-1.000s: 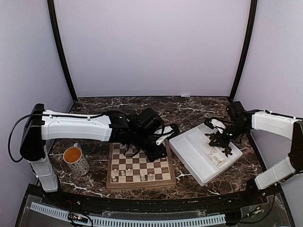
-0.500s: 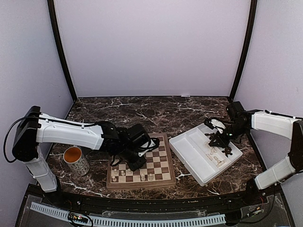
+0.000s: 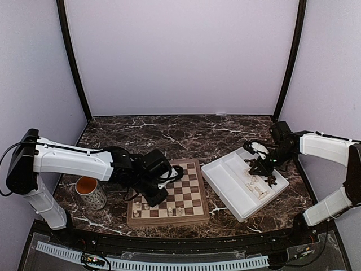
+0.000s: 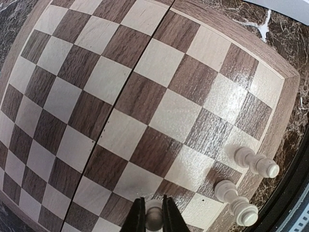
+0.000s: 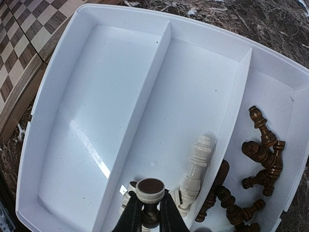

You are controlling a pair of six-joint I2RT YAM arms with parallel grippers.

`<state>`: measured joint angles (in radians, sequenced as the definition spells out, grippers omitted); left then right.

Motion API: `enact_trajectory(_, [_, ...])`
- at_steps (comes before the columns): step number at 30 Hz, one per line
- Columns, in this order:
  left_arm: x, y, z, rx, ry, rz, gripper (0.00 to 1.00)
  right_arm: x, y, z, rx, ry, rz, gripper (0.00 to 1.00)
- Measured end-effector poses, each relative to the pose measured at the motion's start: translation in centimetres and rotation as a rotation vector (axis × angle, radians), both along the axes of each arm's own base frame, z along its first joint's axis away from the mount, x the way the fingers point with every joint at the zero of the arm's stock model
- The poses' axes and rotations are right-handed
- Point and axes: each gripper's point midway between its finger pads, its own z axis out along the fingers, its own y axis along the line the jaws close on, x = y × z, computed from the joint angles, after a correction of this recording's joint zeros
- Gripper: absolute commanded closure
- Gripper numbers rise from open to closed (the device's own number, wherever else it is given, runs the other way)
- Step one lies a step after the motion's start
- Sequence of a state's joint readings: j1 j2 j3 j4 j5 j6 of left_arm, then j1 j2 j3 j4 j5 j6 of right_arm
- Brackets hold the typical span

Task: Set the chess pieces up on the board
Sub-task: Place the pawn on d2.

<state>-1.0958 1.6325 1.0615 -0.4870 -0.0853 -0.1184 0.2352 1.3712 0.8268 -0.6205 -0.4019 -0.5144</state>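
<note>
A mug (image 3: 91, 192) stands on the left side of the dark marble table (image 3: 186, 135). The inside of the mug looks orange. A white tray (image 3: 228, 178) lies on the right side, turned at a slant. It has three long parts. Pale walls (image 3: 180, 56) stand all around.

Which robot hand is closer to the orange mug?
Left. The left gripper is over the board, well to the right of the mug; the right gripper is far off, over the white tray.
</note>
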Motion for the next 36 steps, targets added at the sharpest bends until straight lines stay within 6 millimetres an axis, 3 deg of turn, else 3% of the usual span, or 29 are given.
enact_trajectory(16, [-1.1, -0.5, -0.9, -0.05, 0.059, -0.003, 0.94, 0.0, 0.0, 0.0, 0.001, 0.002, 0.001, 0.87])
enact_trajectory(26, [-1.1, -0.3, -1.4, -0.044, 0.061, 0.006, 0.78, 0.0, 0.0, 0.0, 0.001, 0.002, 0.001, 0.87])
enact_trajectory(36, [-1.1, -0.1, -1.5, -0.041, 0.062, 0.015, 0.72, 0.0, 0.0, 0.0, 0.001, 0.002, 0.001, 0.88])
